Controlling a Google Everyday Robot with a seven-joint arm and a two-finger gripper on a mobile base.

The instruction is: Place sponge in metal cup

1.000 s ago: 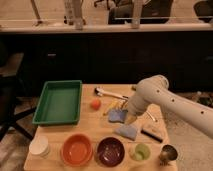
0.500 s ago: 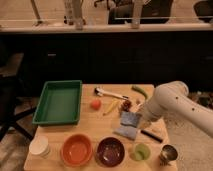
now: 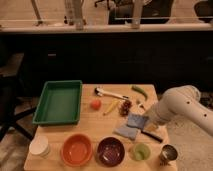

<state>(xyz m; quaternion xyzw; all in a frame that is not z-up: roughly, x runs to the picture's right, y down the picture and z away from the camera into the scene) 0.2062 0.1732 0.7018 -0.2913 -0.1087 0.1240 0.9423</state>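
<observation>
The sponge (image 3: 136,120) is a small blue-grey pad at the tip of my white arm, well above the table and over the upper edge of a paler blue folded cloth (image 3: 126,132). My gripper (image 3: 146,121) is at the sponge's right edge and is shut on it; the arm reaches in from the right. The metal cup (image 3: 168,154) stands upright at the table's front right corner, below and to the right of the gripper, dark inside.
Along the front edge stand a white paper cup (image 3: 39,146), an orange bowl (image 3: 76,149), a maroon bowl (image 3: 110,150) and a green cup (image 3: 141,151). A green tray (image 3: 59,101) is at the left. A brush (image 3: 110,93), fruit (image 3: 95,104) and a black tool (image 3: 151,136) lie around.
My arm has swung to the right, away from the table's middle. The sponge has shifted right with the gripper.
</observation>
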